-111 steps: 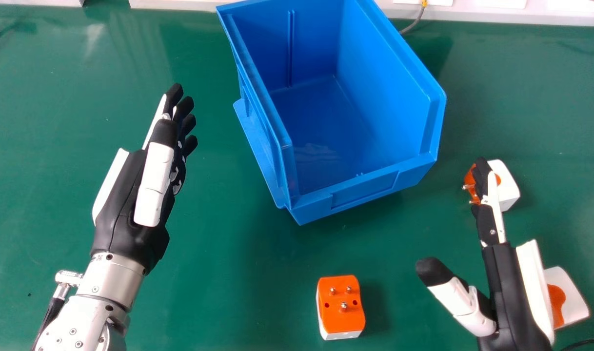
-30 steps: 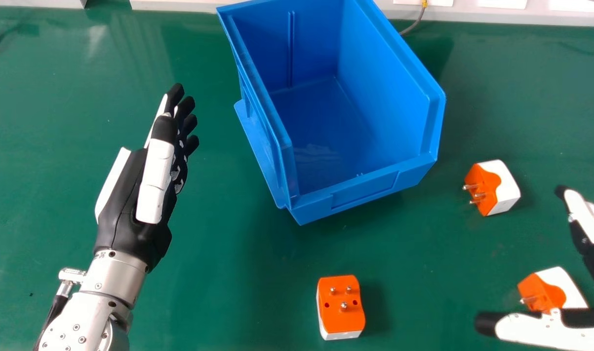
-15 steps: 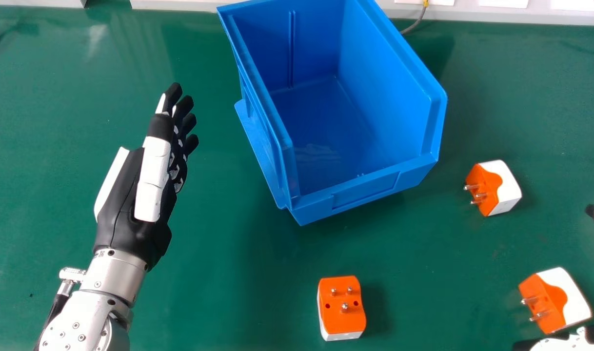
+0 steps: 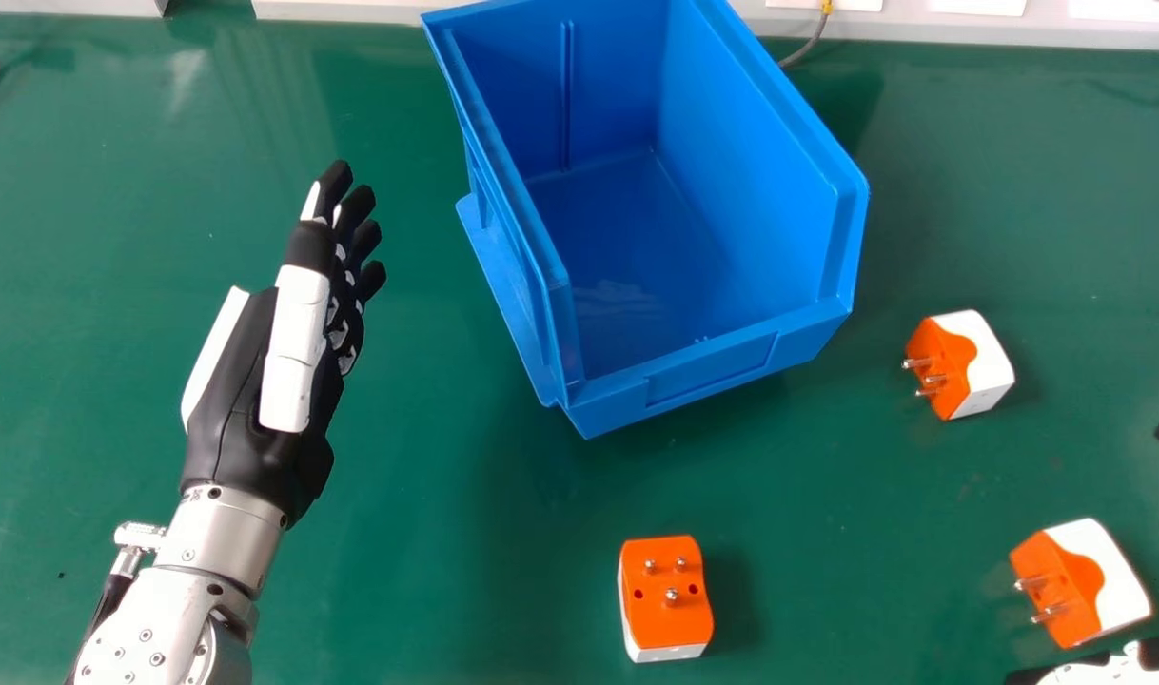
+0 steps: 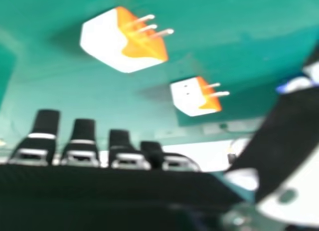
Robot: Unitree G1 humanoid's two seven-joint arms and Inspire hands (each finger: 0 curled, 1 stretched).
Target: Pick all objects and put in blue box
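Three orange and white plug adapters lie on the green table in the head view: a front middle adapter (image 4: pixel 666 597) with prongs up, a right adapter (image 4: pixel 960 365) beyond it, and a front right adapter (image 4: pixel 1080 583). The blue box (image 4: pixel 713 366) stands at the back middle, its inside bare. My right hand (image 4: pixel 1117 666) is at the right edge, fingers and thumb open on either side of the front right adapter's outer end, not touching it. My left hand (image 4: pixel 246 419) hangs open left of the box. In the right hand view, my right hand (image 5: pixel 82 146) is near two adapters (image 5: pixel 124 41).
A pale ledge (image 4: pixel 351 9) runs along the table's back edge, with a grey cable (image 4: pixel 808 46) behind the box. Green table surface (image 4: pixel 427 533) lies between my left hand and the front middle adapter.
My right hand has moved right, off the two right adapters, to the view's edge. My left thumb has shifted slightly. The adapters and box have stayed put.
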